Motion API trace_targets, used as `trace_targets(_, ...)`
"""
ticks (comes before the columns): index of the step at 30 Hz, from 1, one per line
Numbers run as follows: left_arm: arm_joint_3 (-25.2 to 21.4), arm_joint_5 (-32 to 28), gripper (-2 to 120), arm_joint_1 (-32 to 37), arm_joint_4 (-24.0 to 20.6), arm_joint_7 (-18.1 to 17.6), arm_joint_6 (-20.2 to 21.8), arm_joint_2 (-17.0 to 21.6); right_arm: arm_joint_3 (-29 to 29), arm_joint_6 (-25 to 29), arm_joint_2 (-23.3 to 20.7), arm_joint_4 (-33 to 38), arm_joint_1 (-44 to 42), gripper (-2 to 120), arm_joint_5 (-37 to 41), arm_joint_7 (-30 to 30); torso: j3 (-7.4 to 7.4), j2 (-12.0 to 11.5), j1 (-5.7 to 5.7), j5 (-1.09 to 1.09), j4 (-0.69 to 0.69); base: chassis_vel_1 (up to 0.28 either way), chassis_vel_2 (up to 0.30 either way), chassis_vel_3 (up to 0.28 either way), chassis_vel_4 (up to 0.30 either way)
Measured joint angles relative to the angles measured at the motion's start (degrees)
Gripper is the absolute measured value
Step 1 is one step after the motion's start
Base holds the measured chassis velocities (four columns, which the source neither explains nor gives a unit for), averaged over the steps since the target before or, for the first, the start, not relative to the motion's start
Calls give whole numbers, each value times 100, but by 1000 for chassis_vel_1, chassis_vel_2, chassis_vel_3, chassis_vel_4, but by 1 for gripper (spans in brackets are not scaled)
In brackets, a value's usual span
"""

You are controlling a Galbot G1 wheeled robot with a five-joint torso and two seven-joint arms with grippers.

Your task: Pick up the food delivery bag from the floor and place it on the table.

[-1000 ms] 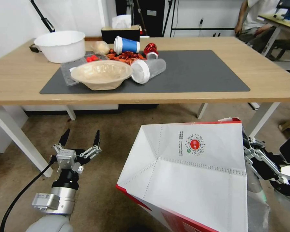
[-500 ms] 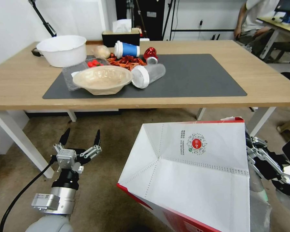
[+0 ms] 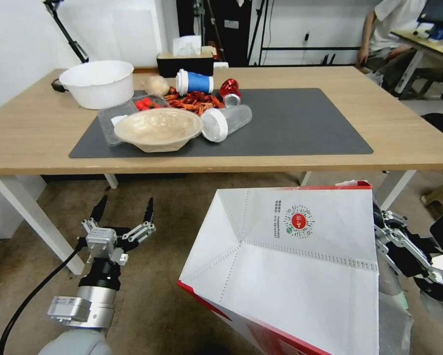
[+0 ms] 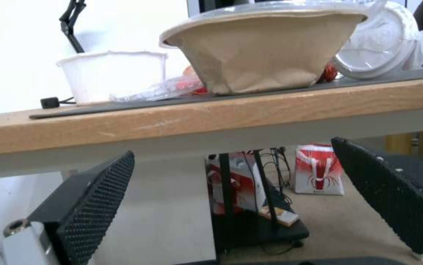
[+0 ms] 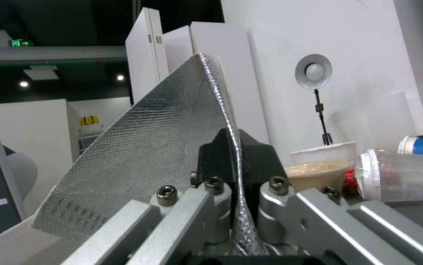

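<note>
The food delivery bag (image 3: 290,266) hangs tilted in front of me, white faces up, a red side along its lower edge, a small round red logo near its top. My right gripper (image 5: 233,147) is shut on the bag's silver-foil rim (image 5: 162,140); its body (image 3: 403,246) shows beside the bag's right edge. The table (image 3: 418,143), light wood with a dark grey mat (image 3: 290,123), stands just ahead, its top higher than the bag. My left gripper (image 3: 123,208) hangs open below the table's front edge, over the brownish carpet floor (image 3: 167,207), holding nothing.
On the mat's left part lie a brown paper bowl (image 3: 157,129), a clear lidded cup (image 3: 226,121), a blue cup (image 3: 194,81) and red food scraps. The mat's right half is bare. White table legs (image 3: 39,222) stand left and right.
The head view has shifted: the table now sits lower in the picture and more of its top shows. The bag and both grippers hold the same places in the view.
</note>
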Motion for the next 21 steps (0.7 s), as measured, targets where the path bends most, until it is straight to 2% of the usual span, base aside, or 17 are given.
trace_targets(21,35,7,100,26,18,84,-13,35,-44,29,184,-16,-53,0,-162,-49,323,524,200,0,0,0,0,0,0)
